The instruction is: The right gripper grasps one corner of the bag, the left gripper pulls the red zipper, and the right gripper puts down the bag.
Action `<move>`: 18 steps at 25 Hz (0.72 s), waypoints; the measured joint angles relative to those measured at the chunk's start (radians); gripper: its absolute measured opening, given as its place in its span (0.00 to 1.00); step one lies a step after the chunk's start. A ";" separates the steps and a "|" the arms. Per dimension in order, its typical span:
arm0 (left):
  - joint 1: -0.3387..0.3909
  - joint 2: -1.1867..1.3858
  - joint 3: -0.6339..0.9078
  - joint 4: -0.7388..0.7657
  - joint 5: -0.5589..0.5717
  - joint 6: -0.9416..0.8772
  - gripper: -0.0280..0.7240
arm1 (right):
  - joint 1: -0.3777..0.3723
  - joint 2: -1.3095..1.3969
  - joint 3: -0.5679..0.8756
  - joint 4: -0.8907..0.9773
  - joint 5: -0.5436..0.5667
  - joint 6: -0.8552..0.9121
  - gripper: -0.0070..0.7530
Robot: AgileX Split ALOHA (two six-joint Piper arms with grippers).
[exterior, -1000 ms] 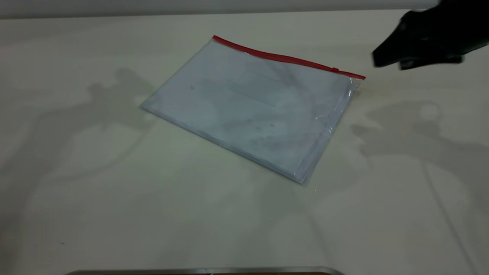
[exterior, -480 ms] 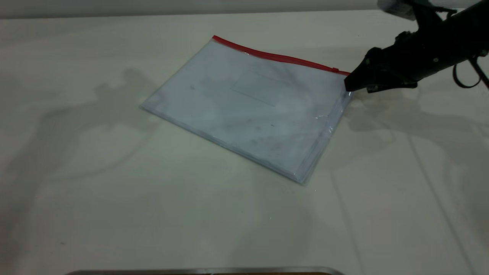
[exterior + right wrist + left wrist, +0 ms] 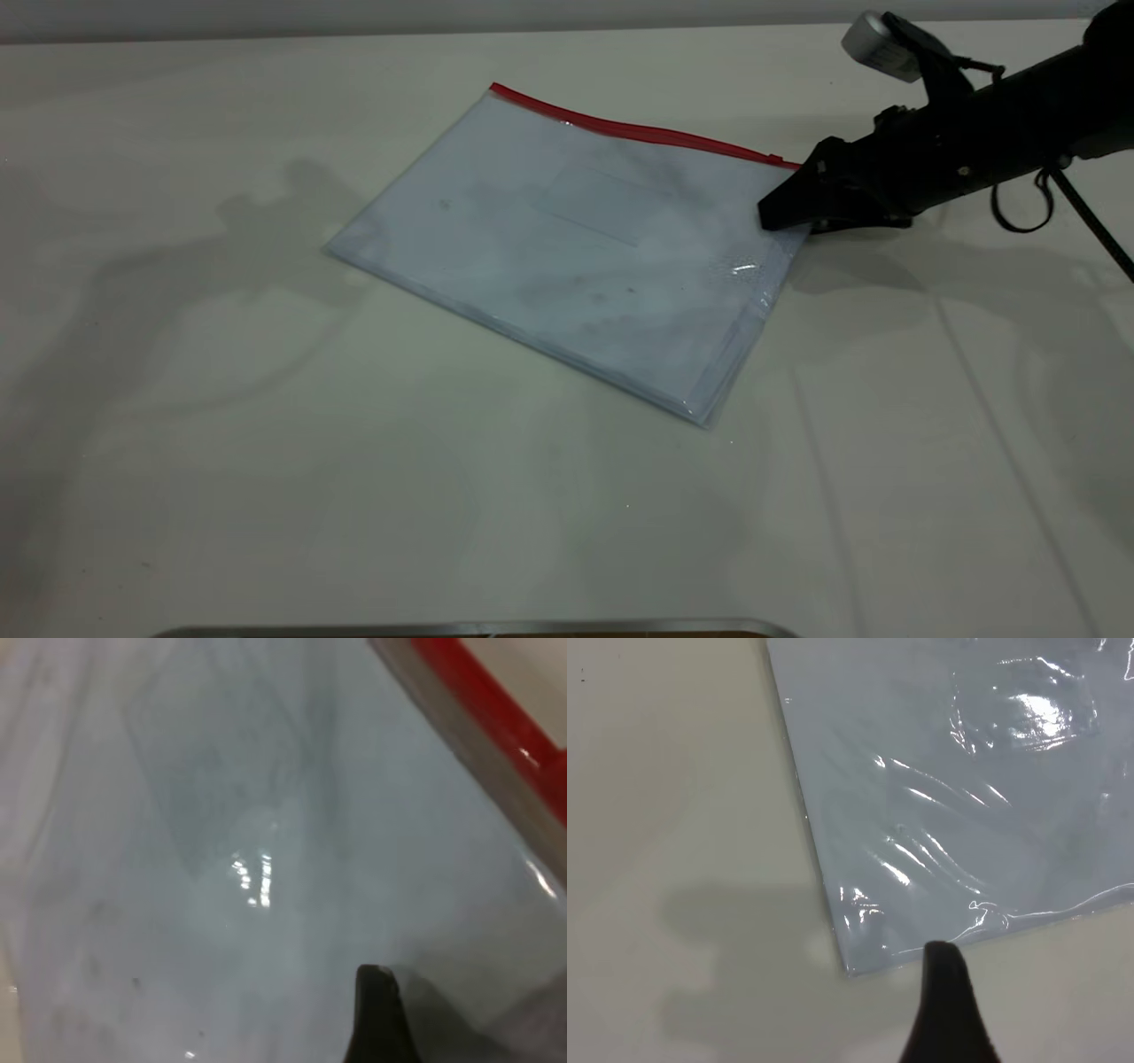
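At the far right corner of the bag (image 3: pixel 576 239), lying flat on the table (image 3: pixel 266 487), my right gripper (image 3: pixel 784 215) overlaps the plastic beside the red zipper (image 3: pixel 638 131), its fingers' spread unclear, while my left gripper (image 3: pixel 946 1010) hovers near another corner.

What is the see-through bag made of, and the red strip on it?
The bag looks like thin, glossy, soft plastic: it wrinkles and throws bright glints. The red zipper along its far edge looks like smooth, stiffer plastic, though that is less certain.
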 joint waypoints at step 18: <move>-0.029 0.031 -0.001 -0.004 -0.003 0.212 0.82 | 0.115 0.021 -0.244 -0.244 0.391 -0.001 0.05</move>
